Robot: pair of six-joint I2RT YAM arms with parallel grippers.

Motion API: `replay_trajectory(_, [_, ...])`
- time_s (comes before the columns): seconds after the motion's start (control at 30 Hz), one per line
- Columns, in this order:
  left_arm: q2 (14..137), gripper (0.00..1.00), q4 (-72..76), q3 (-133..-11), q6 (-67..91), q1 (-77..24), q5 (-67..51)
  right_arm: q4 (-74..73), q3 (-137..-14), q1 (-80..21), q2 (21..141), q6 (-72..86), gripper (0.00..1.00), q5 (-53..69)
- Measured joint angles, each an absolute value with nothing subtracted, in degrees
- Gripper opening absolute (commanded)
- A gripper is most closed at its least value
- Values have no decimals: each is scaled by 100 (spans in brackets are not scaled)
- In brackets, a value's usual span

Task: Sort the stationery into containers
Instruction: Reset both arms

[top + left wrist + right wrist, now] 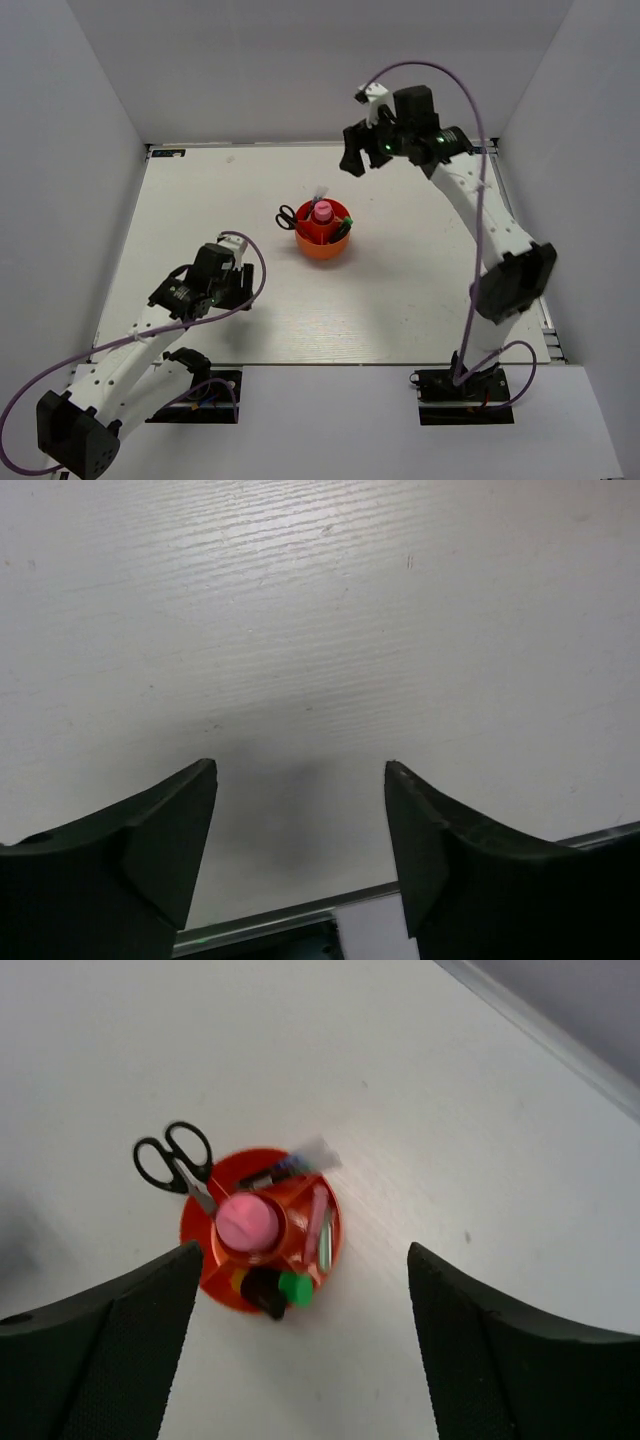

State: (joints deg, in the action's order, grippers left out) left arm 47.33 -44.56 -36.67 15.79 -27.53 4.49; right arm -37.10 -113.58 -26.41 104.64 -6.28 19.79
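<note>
Left fingers (150, 850) closest to lens: spread wide, gripping nothing, low over table (320, 630). Tips only; rest cut off at frame bottom. Metal edge strip (270, 925) just beneath, so right at near edge of table. From above, left arm folded low at near left, well apart from organizer (322, 254).

Right fingers (110, 1350) likewise spread and holding nothing, high over far right of table. Tips alone in wrist view, organizer far below between them. Table edge (540, 1030) cutting across upper right corner of that view.

Organizer round, red-orange, upright, near table centre. Pink cap (247, 1223) filling central cup, hiding tube beneath. Scissors (170, 1160) blades-down in ring compartment on left side, black handles sticking out past rim, blades mostly hidden. Green cap (295, 1288) touching black marker body (262, 1292) in another ring compartment, overlapping. Pink highlighter (318, 1222) with pale green one just beside it, both blurred. Thin dark pen (268, 1175) and clear pale thing (312, 1153) poking over rim; too blurred to separate. Compartment walls hard to trace.

Organizer well apart from every table edge, from white side walls (60, 150) and from both arms.
</note>
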Motion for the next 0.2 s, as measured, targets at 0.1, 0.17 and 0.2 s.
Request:
replay_trajectory(0.1, [4685,100,-4410,-3623,1590,-2753,443,-4014,-10178,-2526,9378,-679,91,1256])
replay_trajectory(0.17, [4648,100,-4368,-3601,1612,-2749,451,-4047,-9146,-2486,8589,-687,91,840])
replay_trajectory(0.2, [4626,100,-4344,-3597,1601,-2749,451,-3957,-8615,-2488,8208,-690,91,624])
